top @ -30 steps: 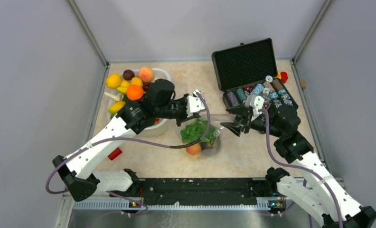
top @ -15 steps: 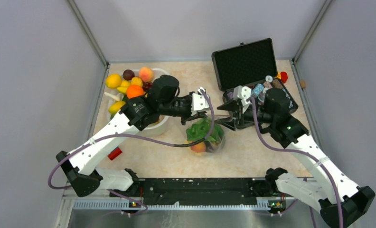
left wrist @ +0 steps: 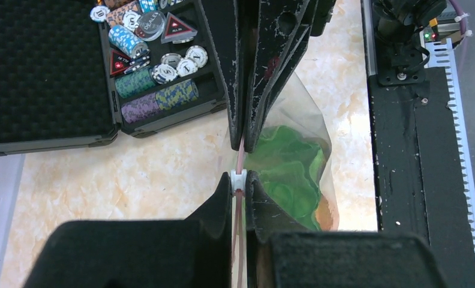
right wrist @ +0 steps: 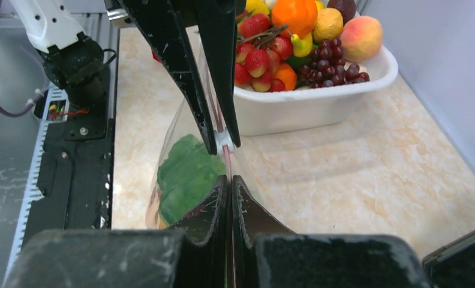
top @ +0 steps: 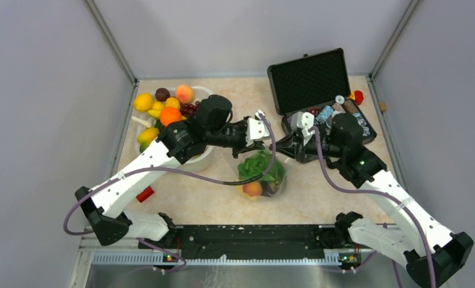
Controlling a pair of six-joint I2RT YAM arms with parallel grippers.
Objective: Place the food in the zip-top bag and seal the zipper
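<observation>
Clamps the left gripper [left wrist: 239, 182] shut on the zipper [left wrist: 241, 157], fingers pressed flat against the pink strip right at its white slider [left wrist: 239, 177]. Clamps the right gripper [right wrist: 230, 180] on the same strip too, fingers squeezed together, tip facing tip with the left and just apart from it, a short run of strip bare between them. Holds up, that way, the mouth of the zip-top bag [top: 280, 175] in the middle of the table [top: 319, 195], between the two arms, with the lettuce [top: 256, 165] and the peach [top: 252, 189] inside. Cannot tell whether the strip is pressed closed along its whole width.

Differs from a second ago: right gripper then spread open at the strip, nearer the black case [top: 310, 78]; still open half a second ago. Since then, left gripper a little further right, the gap between the tips narrower, the bag shifted slightly rightward.

Around: chips [left wrist: 176, 94] stacked in the open case, far right, just behind the right arm. White basin [right wrist: 319, 105] heaped with fruit, far left, its near side hidden in the top view under the left arm. Purple cable [top: 211, 180] looping off the left wrist and crossing over the bag, covering part of it from above.
</observation>
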